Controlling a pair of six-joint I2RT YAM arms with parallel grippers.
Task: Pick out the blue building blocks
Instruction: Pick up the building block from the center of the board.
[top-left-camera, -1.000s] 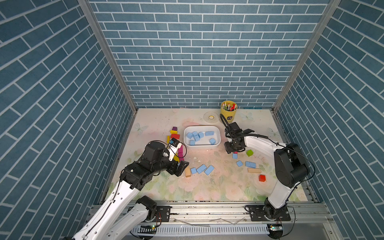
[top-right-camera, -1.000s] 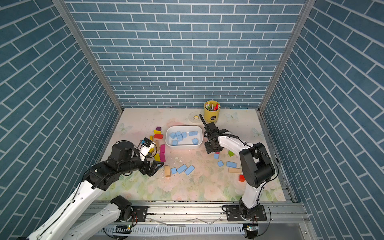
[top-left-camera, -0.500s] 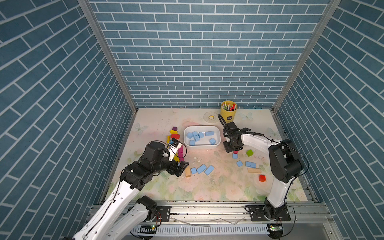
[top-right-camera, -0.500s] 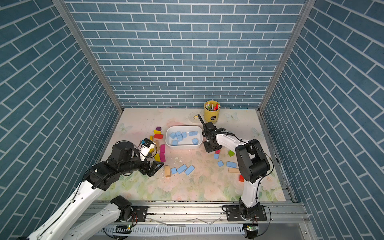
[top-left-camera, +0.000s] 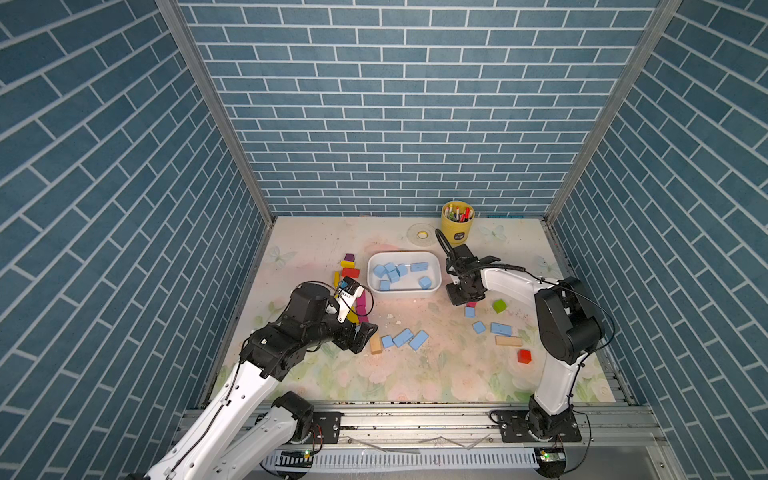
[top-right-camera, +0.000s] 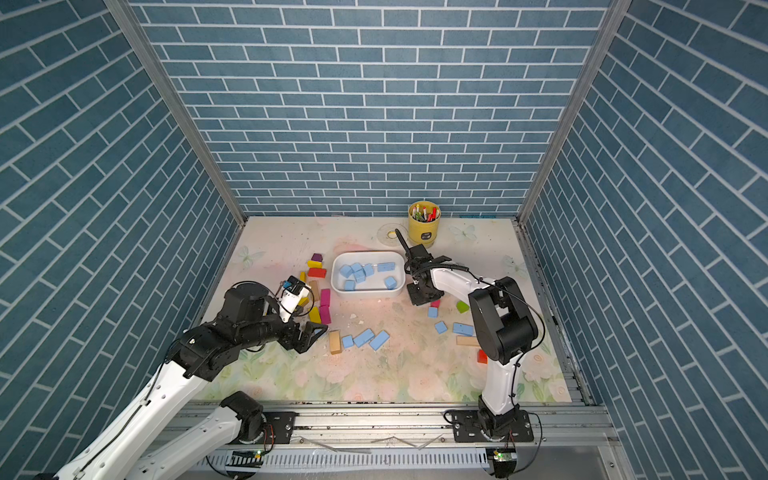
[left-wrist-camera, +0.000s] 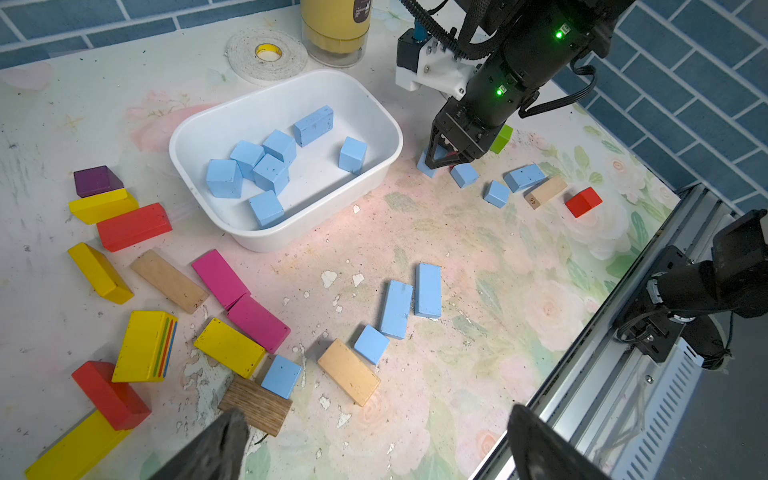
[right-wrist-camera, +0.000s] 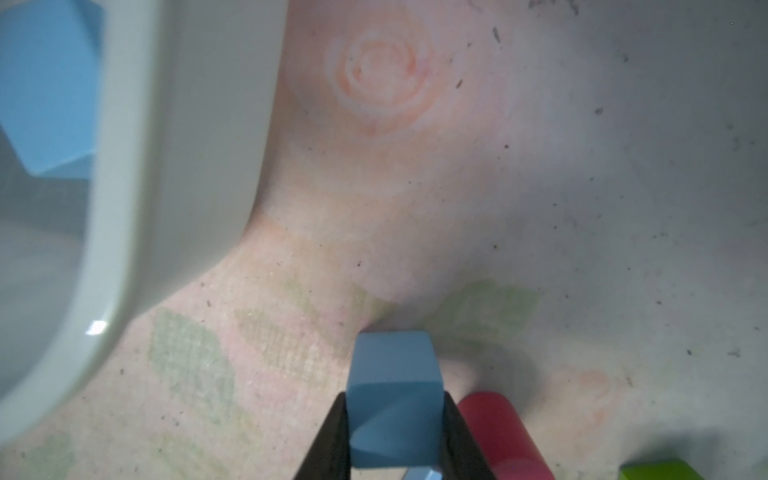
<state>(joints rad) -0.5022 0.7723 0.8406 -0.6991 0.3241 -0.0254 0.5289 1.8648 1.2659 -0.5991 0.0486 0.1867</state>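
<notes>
blue building blocks (left-wrist-camera: 395, 307): matte cubes, bricks | right fingers (right-wrist-camera: 328, 449) pinching blue cube (right-wrist-camera: 392, 407) | left fingers (left-wrist-camera: 216, 449) spread

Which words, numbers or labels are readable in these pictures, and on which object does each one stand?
"46": on the end of the short tan wooden block beside the red cube.
Too small to read: digits on the end of the long tan wooden block.
Too small to read: white print on the dark label of the yellow cup.
The blue building blocks show no marks.
</notes>
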